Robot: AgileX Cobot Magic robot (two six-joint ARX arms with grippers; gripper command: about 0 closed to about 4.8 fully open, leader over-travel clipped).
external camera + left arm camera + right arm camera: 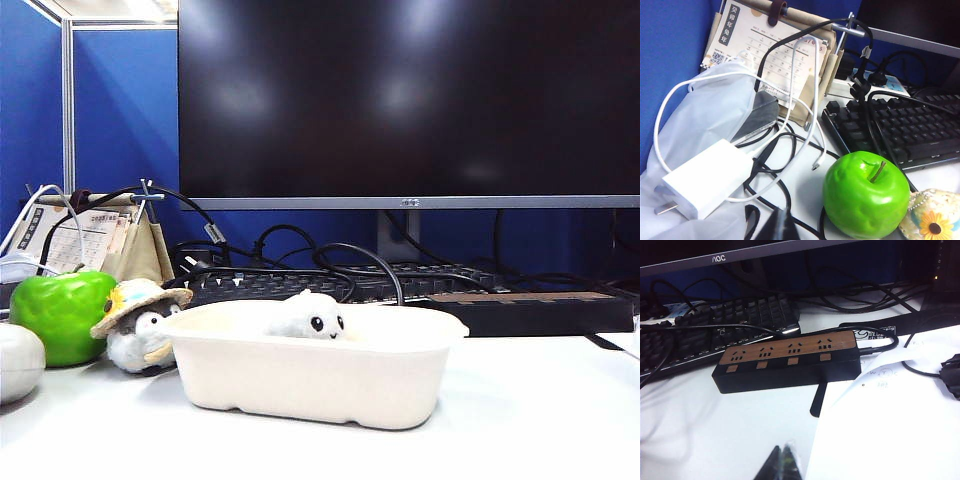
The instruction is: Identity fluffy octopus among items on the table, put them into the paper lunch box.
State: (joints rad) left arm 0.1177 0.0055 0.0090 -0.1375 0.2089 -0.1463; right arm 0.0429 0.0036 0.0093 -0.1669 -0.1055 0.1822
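In the exterior view, the light-grey fluffy octopus [310,318] sits inside the off-white paper lunch box [310,385] on the white table [520,410], with its head and black bead eyes showing above the rim. Neither gripper appears in that view. The left gripper [781,225] hangs shut and empty over cables beside a green apple [865,200]. The right gripper [780,462] is also shut and empty, over bare table in front of a power strip [790,360]. Neither wrist view shows the octopus or the box.
Left of the box stand a plush penguin with a straw hat [140,325], the green apple [60,312] and a white round object [15,360]. Behind are a keyboard [300,285], a power strip [540,310] and a monitor [400,100]. A white charger [705,185] and sheets of paper [890,430] lie nearby.
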